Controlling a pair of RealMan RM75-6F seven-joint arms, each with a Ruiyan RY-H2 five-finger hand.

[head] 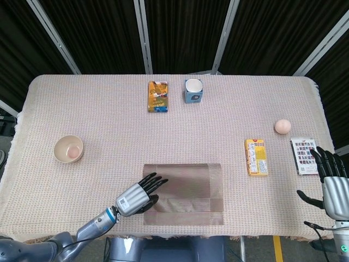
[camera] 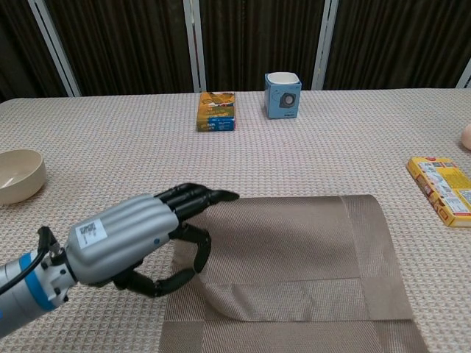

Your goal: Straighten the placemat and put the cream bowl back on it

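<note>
The brown woven placemat (head: 188, 194) (camera: 302, 250) lies near the table's front edge. My left hand (head: 140, 195) (camera: 143, 239) holds its left edge between the fingers above and the thumb below. That side is raised off the cloth and bulges in a fold. The cream bowl (head: 68, 149) (camera: 16, 175) stands far to the left, apart from the mat, with something pinkish inside it. My right hand (head: 329, 180) hovers at the table's right edge, fingers spread and holding nothing. It shows only in the head view.
At the back stand a yellow-blue box (head: 158, 96) (camera: 216, 110) and a blue-white cup (head: 193, 90) (camera: 282, 94). On the right are a yellow box (head: 256, 156) (camera: 444, 187), a pink ball (head: 282, 126) and a printed card (head: 303, 155) by my right hand.
</note>
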